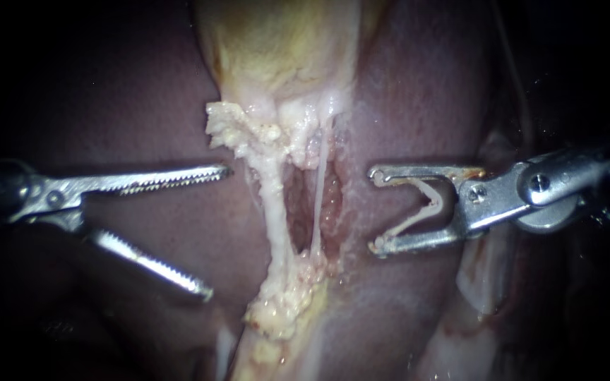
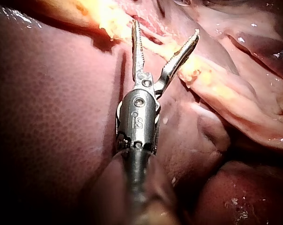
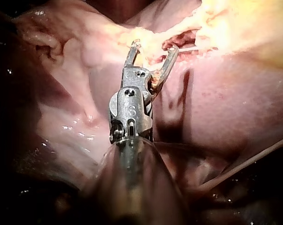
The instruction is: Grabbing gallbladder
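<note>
**Desk:** Start with your left side. What's it doing?

**Me:** My left instrument (image 1: 218,231) comes in low over the liver (image 1: 107,106). Its hand is released: two toothed jaws spread wide, with nothing between them but bare liver underneath. The upper jaw's tip ends just beside the thick tube (image 1: 273,204). In the endoscope view it stops short of touching.

**Desk:** And the right?

**Me:** My right instrument (image 1: 375,209) faces it from the far side of the tubes. That hand is released too, with its jaws apart and no tissue gripped. A pale V-shaped piece (image 1: 428,204) sits in the crook between the jaws. I can't tell what it is.

**Desk:** What lies between the two?

**Me:** The thick tube, with a thin tube (image 1: 318,204) beside it across a reddish hollow. Both rise from a crumbly yellow-white lump (image 1: 287,303).

**Desk:** Where's the target?

**Me:** The gallbladder (image 1: 284,49) is pale yellow and sits at the top of the endoscope view, with liver on both sides. It narrows to a ragged white fringe where the tubes join it. Neither hand touches it, and both sit lower, level with the tubes.
</note>
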Motion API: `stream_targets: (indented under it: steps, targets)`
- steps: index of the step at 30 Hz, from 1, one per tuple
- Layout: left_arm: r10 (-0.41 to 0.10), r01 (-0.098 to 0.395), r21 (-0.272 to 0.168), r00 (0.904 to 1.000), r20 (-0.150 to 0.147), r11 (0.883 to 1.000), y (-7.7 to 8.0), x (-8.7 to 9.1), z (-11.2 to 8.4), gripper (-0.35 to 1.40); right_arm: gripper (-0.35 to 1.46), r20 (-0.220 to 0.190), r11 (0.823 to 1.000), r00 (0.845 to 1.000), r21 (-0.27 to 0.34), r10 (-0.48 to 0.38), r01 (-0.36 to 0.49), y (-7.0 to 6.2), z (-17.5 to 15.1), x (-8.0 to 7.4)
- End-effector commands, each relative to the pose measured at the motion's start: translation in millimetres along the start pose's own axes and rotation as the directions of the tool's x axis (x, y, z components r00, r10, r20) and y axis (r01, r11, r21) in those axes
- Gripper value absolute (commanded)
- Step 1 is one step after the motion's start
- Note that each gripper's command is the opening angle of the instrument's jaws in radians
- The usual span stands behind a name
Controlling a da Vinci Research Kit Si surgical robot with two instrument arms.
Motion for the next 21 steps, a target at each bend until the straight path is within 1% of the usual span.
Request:
stream_targets:
  steps: [1,5,7,10,13,17,21]
  targets:
    - [0.0,0.0,0.002,1.0,0.001,1.0,-0.1,0.1,-0.1,0.79,0.5,0.0,1.0,1.0,0.0,0.0,0.0,0.0,0.0,0.0]
    - [-0.008,0.008,0.034,0.9999,0.01,0.999,-1.0,1.2,-1.1,0.74,0.5,0.0,1.0,1.0,0.0,0.0,0.0,0.0,0.0,0.0]
    - [-0.022,0.021,0.055,0.9997,0.015,0.998,-1.8,2.1,-1.6,0.71,0.5,0.0,1.0,1.0,0.0,0.0,0.0,0.0,0.0,0.0]
    - [-0.013,0.011,0.077,0.9997,0.023,0.997,-3.0,2.9,-2.0,0.67,0.5,0.0,1.0,1.0,0.0,0.0,0.0,0.0,0.0,0.0]
    - [0.0,-0.003,0.096,0.9995,0.03,0.995,-3.9,3.1,-2.2,0.66,0.5,0.0,1.0,1.0,0.0,0.0,0.0,0.0,0.0,0.0]
    - [0.018,-0.023,0.113,0.9991,0.039,0.993,-5.0,2.8,-1.9,0.66,0.5,0.0,1.0,1.0,0.0,0.0,0.0,0.0,0.0,0.0]
    - [0.044,-0.05,0.128,0.9979,0.048,0.991,-6.3,2.5,-1.1,0.73,0.5,0.0,1.0,1.0,0.0,0.0,0.0,0.0,0.0,0.0]
